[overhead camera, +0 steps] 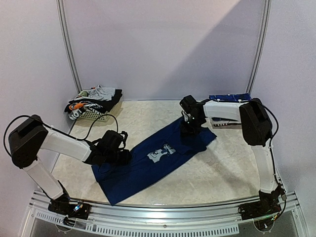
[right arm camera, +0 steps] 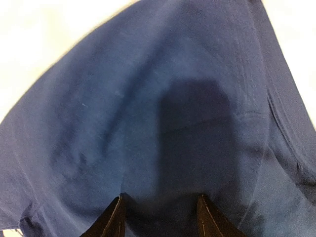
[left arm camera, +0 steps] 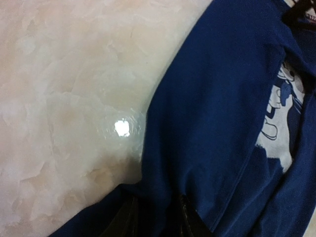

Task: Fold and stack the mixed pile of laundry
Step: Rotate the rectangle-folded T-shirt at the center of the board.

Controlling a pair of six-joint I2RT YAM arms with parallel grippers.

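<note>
A navy T-shirt [overhead camera: 143, 170] with a pale cartoon print [overhead camera: 160, 154] lies spread diagonally across the table. My left gripper [overhead camera: 123, 157] is at its left edge; in the left wrist view [left arm camera: 157, 217] the fingers rest part open on a bunched fold of the navy cloth [left arm camera: 217, 98], with creases running to the jaws. My right gripper [overhead camera: 189, 129] rests low on the shirt's far right end; in the right wrist view [right arm camera: 160, 212] the fingers stand wide apart over flat navy cloth [right arm camera: 148, 108]. The rest of the laundry pile [overhead camera: 91, 101], with grey, black and orange-white pieces, sits in the basket.
The white slatted basket [overhead camera: 98, 117] stands at the back left corner. A folded blue-and-black plaid shirt [overhead camera: 229, 98] lies at the back right behind my right arm. The marble tabletop [overhead camera: 232, 163] shows bare to the right of the T-shirt. Walls enclose the back and sides.
</note>
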